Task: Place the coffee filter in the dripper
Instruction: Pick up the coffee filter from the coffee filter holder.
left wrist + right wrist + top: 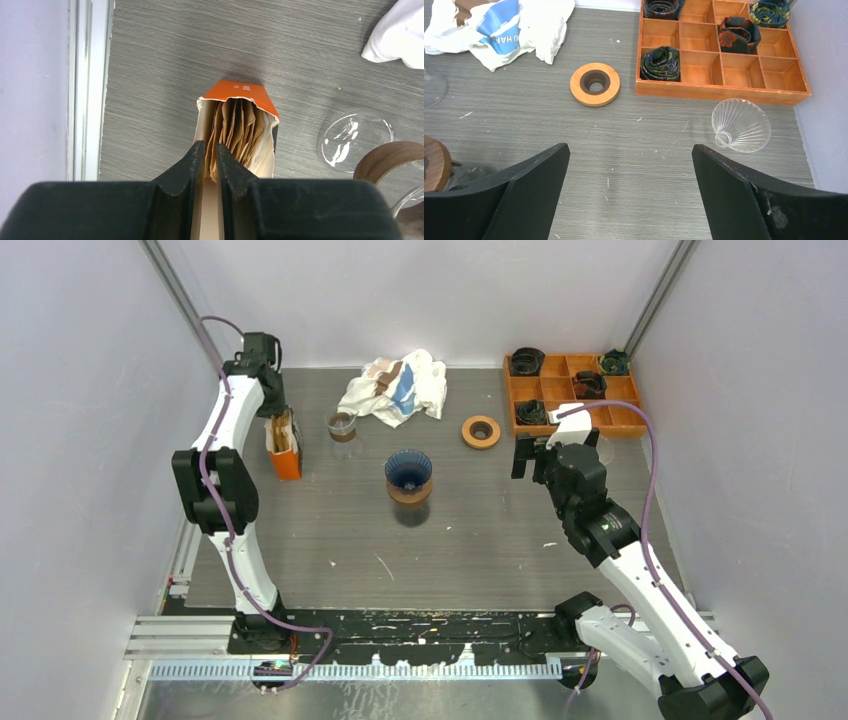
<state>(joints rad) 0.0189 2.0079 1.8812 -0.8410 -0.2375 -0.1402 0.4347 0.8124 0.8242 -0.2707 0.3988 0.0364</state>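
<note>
At the upper left of the top view, my left end effector (210,150) reaches down into the open mouth of the orange box (240,92), which stands upright near the desk's (470,540) left edge. The jaws are nearly closed, with only a thin tan sheet between them. I take that sheet to be the nearest coffee filter (217,130), still to be pinched by its top edge so that it can peel off the rest of the stack (247,130). I cannot rule out that the box's pale wall is between the jaws too. The filter is in the box and not yet lifted out.

Just to the right of the box stands a glass cup (342,425) with a wooden collar. Further right, at the middle of the frame, the blue dripper (409,472) sits mouth up on a wooden base. It has bare desk around it, which should leave an easy approach from above. A crumpled white bag (395,388) lies behind it, and a wooden ring (481,431) lies flat to its right.

My right end effector (630,150) hangs over the desk at centre right with its jaws spread wide and nothing between them. I judge that it is parked clear of the dripper. Near it a clear glass dripper (741,125) lies on its side in front of the wooden tray (724,92) at the upper right.
</note>
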